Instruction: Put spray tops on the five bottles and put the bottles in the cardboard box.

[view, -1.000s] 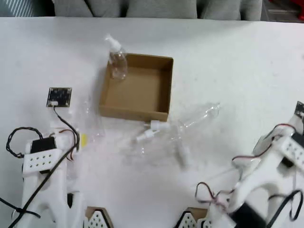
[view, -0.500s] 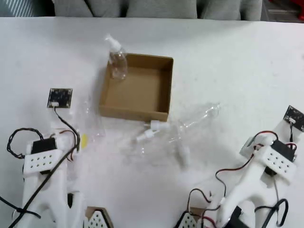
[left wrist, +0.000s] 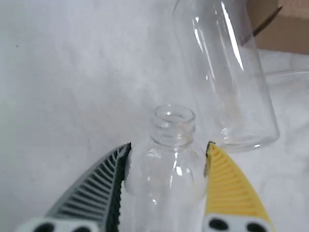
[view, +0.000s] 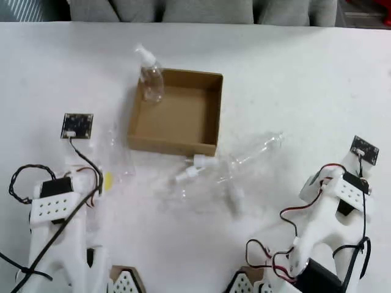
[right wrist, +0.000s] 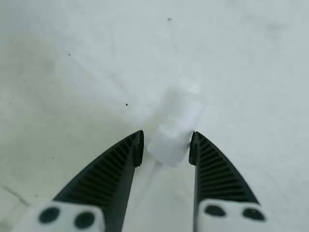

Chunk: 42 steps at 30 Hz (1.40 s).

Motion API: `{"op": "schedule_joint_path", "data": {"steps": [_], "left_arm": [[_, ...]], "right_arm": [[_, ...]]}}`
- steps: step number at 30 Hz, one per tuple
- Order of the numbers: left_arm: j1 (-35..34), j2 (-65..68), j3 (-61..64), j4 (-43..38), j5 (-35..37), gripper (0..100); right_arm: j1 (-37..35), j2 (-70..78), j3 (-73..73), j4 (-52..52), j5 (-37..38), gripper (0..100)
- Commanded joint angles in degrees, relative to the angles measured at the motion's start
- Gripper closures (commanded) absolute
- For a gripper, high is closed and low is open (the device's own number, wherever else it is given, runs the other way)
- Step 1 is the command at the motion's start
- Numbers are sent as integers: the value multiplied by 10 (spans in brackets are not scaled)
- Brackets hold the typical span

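Above white table (view: 293, 73), left tool (left wrist: 169, 146) grips bottle (left wrist: 166, 176).

Clear bottle (left wrist: 166, 169), white spray top (right wrist: 175, 130), brown box (view: 171, 145)

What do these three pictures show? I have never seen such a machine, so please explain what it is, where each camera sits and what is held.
Two small robot arms sit at a white table. The high view looks down from above: the left arm, the right arm, an open cardboard box, a capped bottle upright at its corner, and clear bottles and loose tops lying beside it. Each other picture comes from a camera on one wrist. The left arm's jaws grip an uncapped bottle; the right arm's jaws grip a white spray top.
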Motion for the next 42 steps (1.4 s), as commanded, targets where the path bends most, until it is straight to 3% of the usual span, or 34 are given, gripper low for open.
{"op": "schedule_joint_path", "data": {"steps": [1, 17, 26, 31, 35, 42], "left_arm": [[10, 2, -3, -11, -3, 980], [9, 2, -2, -8, -3, 980], [9, 2, -2, -8, -3, 980], [9, 2, 4, -9, -3, 980], [9, 2, 5, -10, -3, 980], [11, -2, 0, -12, 3, 980]], "right_arm": [[-8, 0, 2, -18, -5, 864], [-4, 0, 22, 5, 40, 812], [-8, 0, 29, -28, 42, 936], [-36, -5, 21, -28, 105, 940], [-107, -7, -6, -23, 229, 940], [-126, -41, -171, 106, 242, 981]]}}
